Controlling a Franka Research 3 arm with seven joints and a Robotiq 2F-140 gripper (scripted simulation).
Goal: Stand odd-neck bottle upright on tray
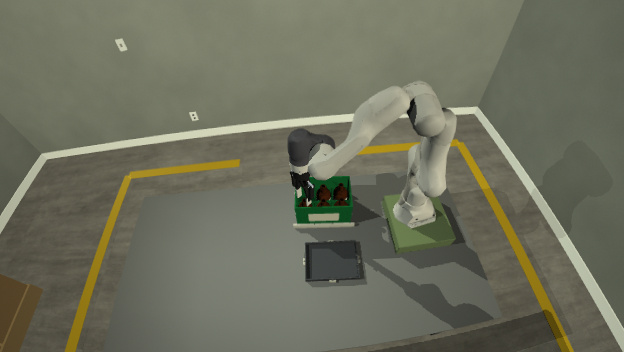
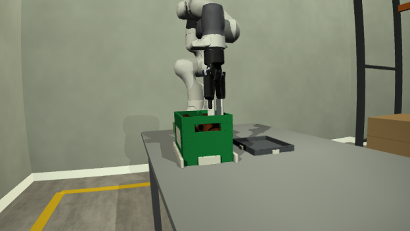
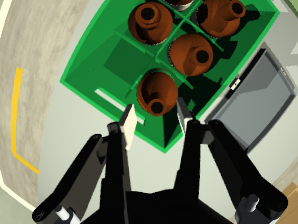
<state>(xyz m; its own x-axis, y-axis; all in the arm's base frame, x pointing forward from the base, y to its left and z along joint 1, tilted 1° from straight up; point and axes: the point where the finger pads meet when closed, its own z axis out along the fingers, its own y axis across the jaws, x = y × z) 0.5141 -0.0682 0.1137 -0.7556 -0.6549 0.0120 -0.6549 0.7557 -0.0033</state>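
Bottles (image 3: 174,31) | all 5 seen in wrist view | jaws part-open, empty

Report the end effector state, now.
End effector: partly open, holding nothing; its fingers straddle the nearest bottle in the crate.

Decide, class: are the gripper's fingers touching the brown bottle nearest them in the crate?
Apart. In the wrist view, both fingertips flank the nearest bottle with green crate floor showing in the gaps either side.
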